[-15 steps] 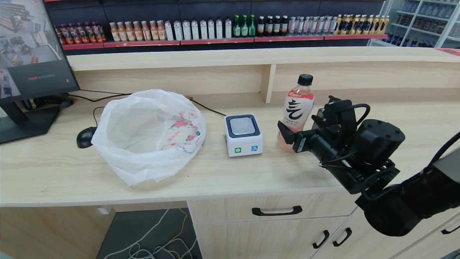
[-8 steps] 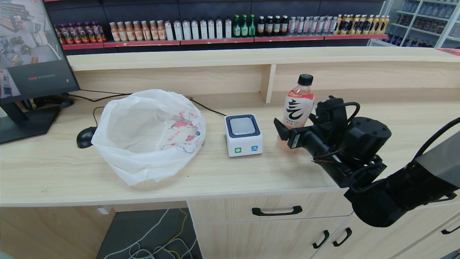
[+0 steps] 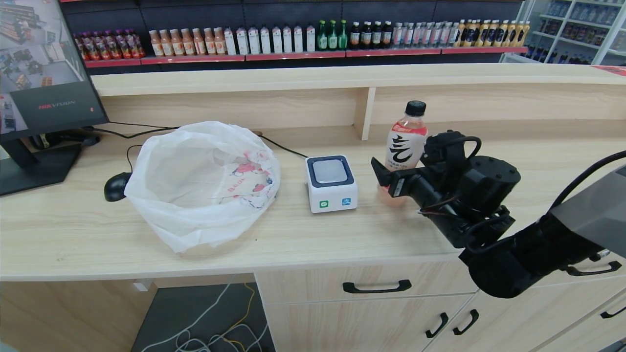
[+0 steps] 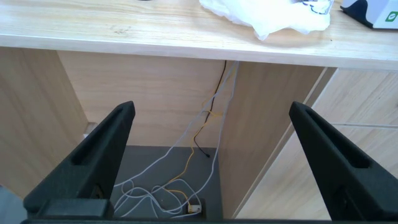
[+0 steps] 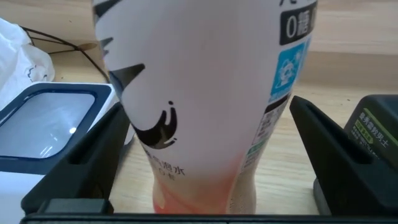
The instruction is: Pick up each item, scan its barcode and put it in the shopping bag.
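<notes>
The bottle point(image 3: 407, 144) stands upright on the counter point(image 3: 303, 234), toward its back right, just right of the scanner point(image 3: 331, 183). The right gripper point(image 3: 398, 176) sits level with the bottle's lower half. Its fingers point(image 5: 87, 168) are spread wide, 1 on each side of the bottle, with a gap on both sides, so nothing is gripped yet. The left gripper point(image 4: 211, 162) is just in front of the counter's front edge, fingers apart and empty. The bag point(image 3: 203, 183) lies open on the counter's left half. The step in hand looks like the pick-up of the 1st item. Next, the fingers should close squarely on the bottle without tipping it, then lift it and show it to the scanner.
</notes>
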### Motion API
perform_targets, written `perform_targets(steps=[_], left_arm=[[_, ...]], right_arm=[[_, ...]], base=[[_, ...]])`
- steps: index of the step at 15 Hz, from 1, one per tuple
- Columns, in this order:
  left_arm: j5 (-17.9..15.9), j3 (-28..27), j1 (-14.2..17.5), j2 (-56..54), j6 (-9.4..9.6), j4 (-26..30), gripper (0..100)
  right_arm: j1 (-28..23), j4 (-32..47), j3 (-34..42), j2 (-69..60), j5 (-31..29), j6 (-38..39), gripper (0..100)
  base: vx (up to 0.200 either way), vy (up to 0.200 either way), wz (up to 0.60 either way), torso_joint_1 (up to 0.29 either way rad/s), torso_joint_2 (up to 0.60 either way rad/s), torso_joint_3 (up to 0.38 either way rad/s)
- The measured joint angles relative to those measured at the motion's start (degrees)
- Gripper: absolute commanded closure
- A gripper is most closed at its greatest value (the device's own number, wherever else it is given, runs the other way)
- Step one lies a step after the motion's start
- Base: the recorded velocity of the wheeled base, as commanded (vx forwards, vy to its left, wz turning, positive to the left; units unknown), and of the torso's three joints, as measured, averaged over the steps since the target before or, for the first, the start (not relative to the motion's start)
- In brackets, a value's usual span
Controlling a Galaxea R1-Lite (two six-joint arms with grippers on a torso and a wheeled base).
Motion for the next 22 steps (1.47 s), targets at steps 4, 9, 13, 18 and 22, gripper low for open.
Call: perform_targets(steps=[4, 9, 13, 18, 22], left_arm=[[0.00, 0.00, 0.00, -0.02, 0.00, 0.00, 0], [0.00, 0.00, 0.00, -0.02, 0.00, 0.00, 0], [0.00, 0.00, 0.00, 0.00, 0.00, 0.00, 0], [0.00, 0.00, -0.02, 0.00, -0.02, 0.00, 0], [0.00, 0.00, 0.00, 0.00, -0.02, 0.00, 0]], right_arm=[[-0.37, -0.02, -1.35, 0.79, 0.20, -0.02, 0], [-0.37, 0.06, -2.61, 1.40, 0.33, -0.96, 0], [-0.28, 0.24, -4.07, 2.28, 0.44, -0.96, 0], [-0.26, 0.33, -5.21, 2.72, -0.04, 0.44, 100], [-0.06, 0.24, -5.36, 2.95, 0.00, 0.68, 100]], base=[[0.000, 0.000, 0.00, 0.000, 0.00, 0.000], [0.000, 0.000, 0.00, 0.000, 0.00, 0.000], [0.000, 0.000, 0.00, 0.000, 0.00, 0.000], [0.000, 0.000, 0.00, 0.000, 0.00, 0.000], [0.000, 0.000, 0.00, 0.000, 0.00, 0.000]])
